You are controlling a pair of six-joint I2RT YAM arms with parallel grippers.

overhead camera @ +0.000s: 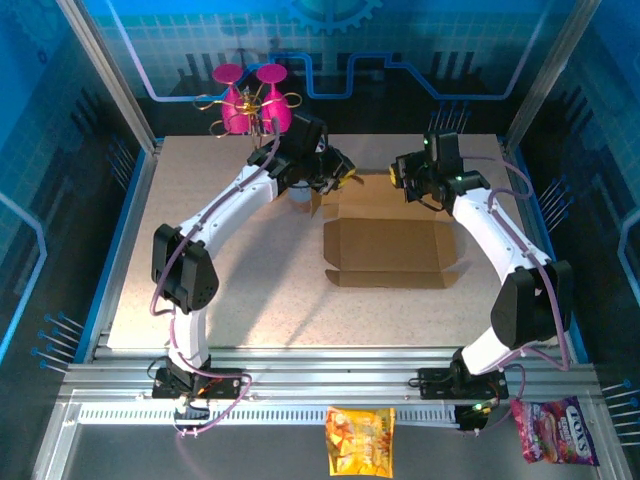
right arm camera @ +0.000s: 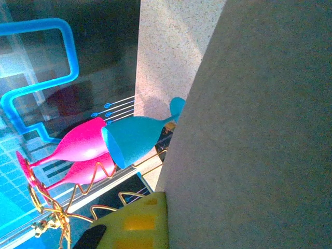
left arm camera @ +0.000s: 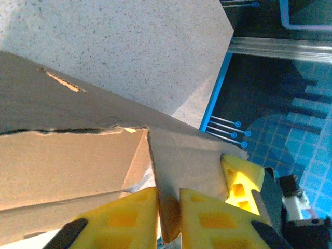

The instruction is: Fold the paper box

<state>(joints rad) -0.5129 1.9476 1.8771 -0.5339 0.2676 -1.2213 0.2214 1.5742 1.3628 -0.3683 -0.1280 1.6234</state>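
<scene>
paper box [overhead camera: 390,250] lies at table [overhead camera: 226,298] centre, mostly flat, only its 12 o'clock wall raised: my left gripper [left arm camera: 168,205] pinches the 10 o'clock flap, right gripper [overhead camera: 408,178] at 1 o'clock, grip unclear; side walls, lid unfolded.

Speckled beige table [overhead camera: 226,298], blue-edged. Paper box [overhead camera: 390,250] lies opened out on it, brown and unmarked, with the far-left flap lifted. Far-left of the box, at the table's far edge: wire rack of goblets [overhead camera: 252,97]. Near side of the box, off the board, on the metal frame [overhead camera: 300,395]: orange snack packet [overhead camera: 360,440] and purple snack packet [overhead camera: 555,430].
</scene>
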